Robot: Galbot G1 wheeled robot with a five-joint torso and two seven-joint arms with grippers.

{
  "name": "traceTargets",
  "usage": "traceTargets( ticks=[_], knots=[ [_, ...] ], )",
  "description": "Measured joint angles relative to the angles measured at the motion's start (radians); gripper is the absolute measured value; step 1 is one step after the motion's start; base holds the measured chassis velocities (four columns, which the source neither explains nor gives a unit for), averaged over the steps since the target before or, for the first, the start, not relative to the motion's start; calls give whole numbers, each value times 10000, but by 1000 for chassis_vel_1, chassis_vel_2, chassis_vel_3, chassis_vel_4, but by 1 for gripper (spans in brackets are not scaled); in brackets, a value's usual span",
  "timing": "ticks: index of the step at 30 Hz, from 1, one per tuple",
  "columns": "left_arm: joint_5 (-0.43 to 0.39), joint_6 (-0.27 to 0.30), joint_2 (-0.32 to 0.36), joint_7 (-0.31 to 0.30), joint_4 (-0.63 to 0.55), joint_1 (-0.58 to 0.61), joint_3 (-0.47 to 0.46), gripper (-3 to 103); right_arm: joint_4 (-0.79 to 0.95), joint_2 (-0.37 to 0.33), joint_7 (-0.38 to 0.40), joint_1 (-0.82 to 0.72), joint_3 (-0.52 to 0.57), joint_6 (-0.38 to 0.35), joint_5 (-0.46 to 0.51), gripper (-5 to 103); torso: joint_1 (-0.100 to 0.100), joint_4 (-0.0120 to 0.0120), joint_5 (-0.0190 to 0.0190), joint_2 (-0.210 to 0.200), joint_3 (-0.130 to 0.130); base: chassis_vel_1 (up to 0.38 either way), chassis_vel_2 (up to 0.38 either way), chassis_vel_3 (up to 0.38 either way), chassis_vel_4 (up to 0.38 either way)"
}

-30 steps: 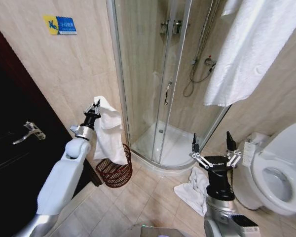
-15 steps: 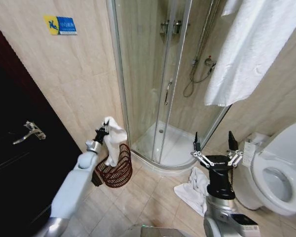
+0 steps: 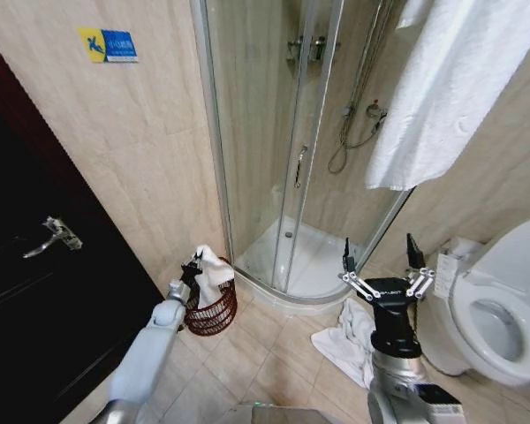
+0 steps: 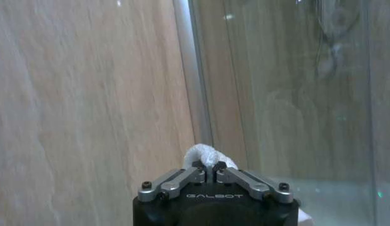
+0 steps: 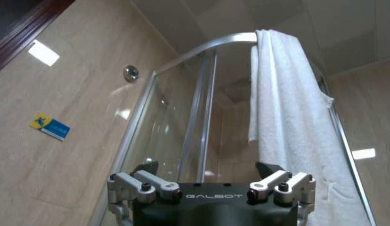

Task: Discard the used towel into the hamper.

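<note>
The hamper (image 3: 214, 313), a small dark reddish-brown openwork basket, stands on the floor by the shower's corner. A white used towel (image 3: 214, 268) bulges out of its top, and my left gripper (image 3: 194, 265) is shut on the towel's upper fold just above the rim. In the left wrist view the left gripper (image 4: 209, 165) pinches a tuft of white towel (image 4: 206, 152). My right gripper (image 3: 377, 256) stands open and upright near the toilet, holding nothing; the right wrist view shows the right gripper (image 5: 207, 172) open too.
A dark door (image 3: 35, 291) with a lever handle is at left. The glass shower cabin (image 3: 291, 177) stands behind the hamper. Another white towel (image 3: 349, 340) lies on the floor by my right arm. A toilet (image 3: 499, 318) is at right, a large towel (image 3: 450, 88) hanging above.
My left arm has lowered the towel from chest height down into the hamper, and most of the cloth now sits inside it. The right arm has stayed put.
</note>
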Motion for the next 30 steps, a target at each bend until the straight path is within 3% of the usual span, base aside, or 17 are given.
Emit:
traceTargets(
  ticks=[19,27,30],
  knots=[
    [901,-129,-529,124,1090,94,225,4,193,-2,250,-114,66,679,292,100,2,3,0,0,0,55,54,-48,-58],
    [1289,-99,-770,393,2398,-558,506,4,198,0,163,-145,73,753,188,100,1,-2,-1,0,0,-33,-58,26,39],
    [1467,-255,-1055,409,3588,-1307,650,4,162,2,34,-224,101,830,130,100,1,0,-3,0,0,0,0,0,0]
  ],
)
